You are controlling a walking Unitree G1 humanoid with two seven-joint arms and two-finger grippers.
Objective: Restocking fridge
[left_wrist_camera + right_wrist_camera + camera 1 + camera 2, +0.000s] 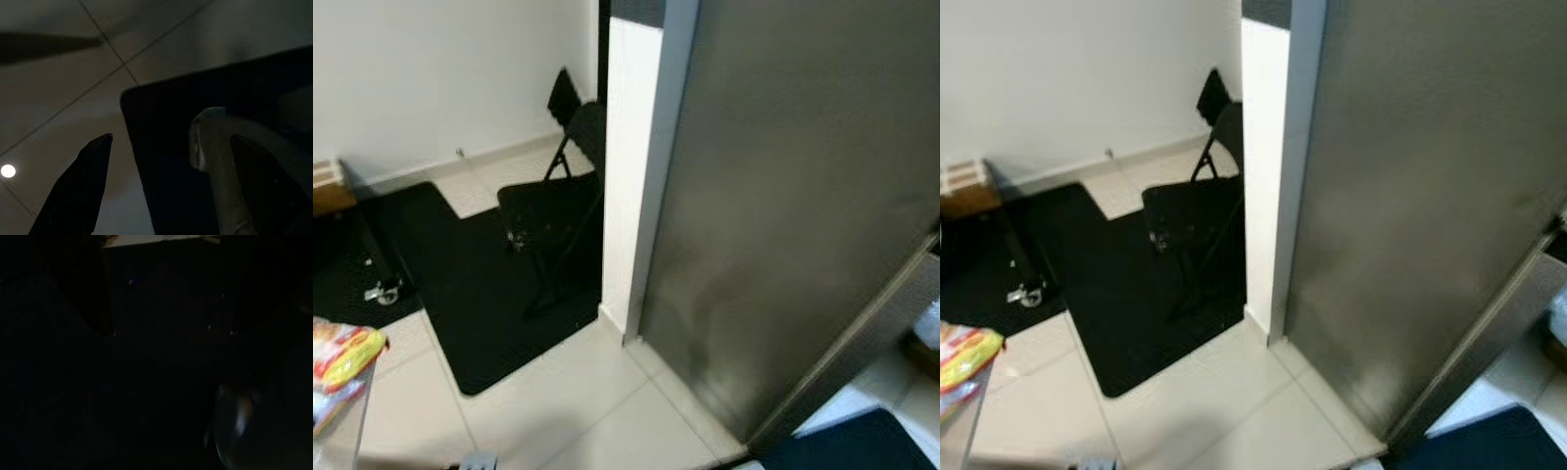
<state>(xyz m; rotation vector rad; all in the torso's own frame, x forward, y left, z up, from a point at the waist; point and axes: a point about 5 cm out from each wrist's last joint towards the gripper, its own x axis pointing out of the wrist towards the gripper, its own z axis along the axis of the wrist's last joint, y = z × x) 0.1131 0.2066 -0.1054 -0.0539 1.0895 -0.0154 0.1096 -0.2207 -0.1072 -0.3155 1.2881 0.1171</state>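
The fridge [803,196] is a tall grey steel slab on the right of the eye views. A slanting edge runs along its lower right, and something pale [930,328] shows just beyond it. Red and yellow food packets [342,357] lie on a clear surface at the lower left. In the left wrist view my left gripper [171,138] hangs open over tiled floor and the corner of a black mat [161,176], holding nothing. The right wrist view is almost black, and my right arm is moving.
A black folding chair [558,186] stands on a black floor mat [480,284] beside a white pillar [631,176]. Pale tiled floor [587,401] lies in front of me. A small wooden box [964,186] sits by the far wall, and another dark mat [862,441] lies at the lower right.
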